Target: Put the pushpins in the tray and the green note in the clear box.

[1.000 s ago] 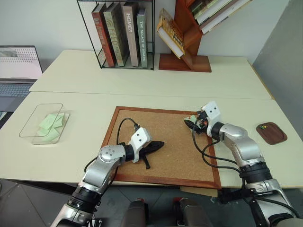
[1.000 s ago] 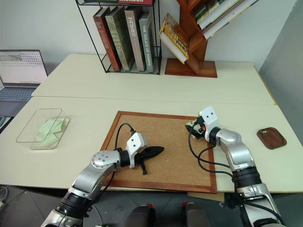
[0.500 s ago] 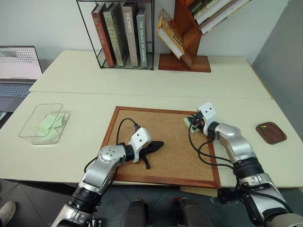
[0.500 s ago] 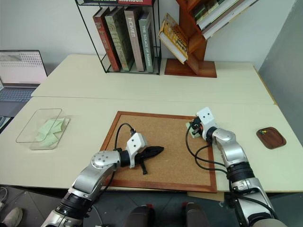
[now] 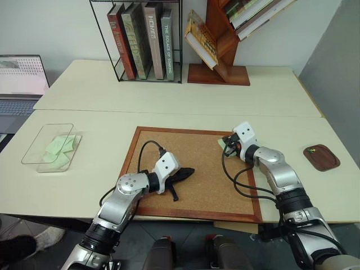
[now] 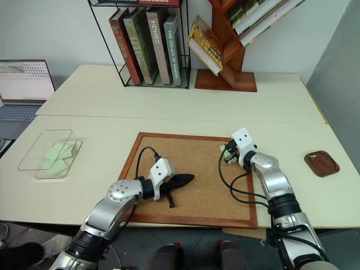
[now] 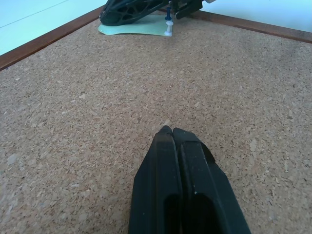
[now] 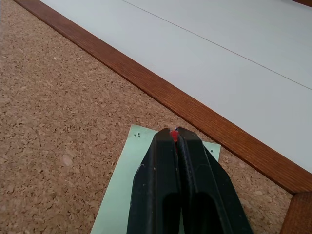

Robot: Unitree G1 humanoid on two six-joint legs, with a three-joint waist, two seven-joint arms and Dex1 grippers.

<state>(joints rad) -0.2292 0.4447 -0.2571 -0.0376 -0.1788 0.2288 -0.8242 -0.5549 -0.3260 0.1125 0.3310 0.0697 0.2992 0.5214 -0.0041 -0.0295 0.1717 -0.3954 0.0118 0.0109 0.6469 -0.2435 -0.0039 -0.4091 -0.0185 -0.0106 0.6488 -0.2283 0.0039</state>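
So the right gripper [image 8: 174, 135] is pinched tight on a red pushpin [image 8: 173, 134] over the green note [image 8: 119, 204] at the cork board's [image 5: 197, 169] far right corner, while the left gripper [image 7: 172, 131] rests shut and empty mid-board, with the tray [image 5: 321, 157] off right and the clear box [image 5: 48, 147] far left.

Even, bright indoor light falls from overhead, and the pale counter [image 5: 185, 107] shows no glare. Shadows are soft and short: a faint one lies under the left tool [image 5: 185, 172] on the cork board [image 5: 197, 169]. Both head views are sharp in the middle, with straight lines bowing slightly toward the edges. In the left wrist view the cork grain is crisp nearby and softens toward the far board edge.
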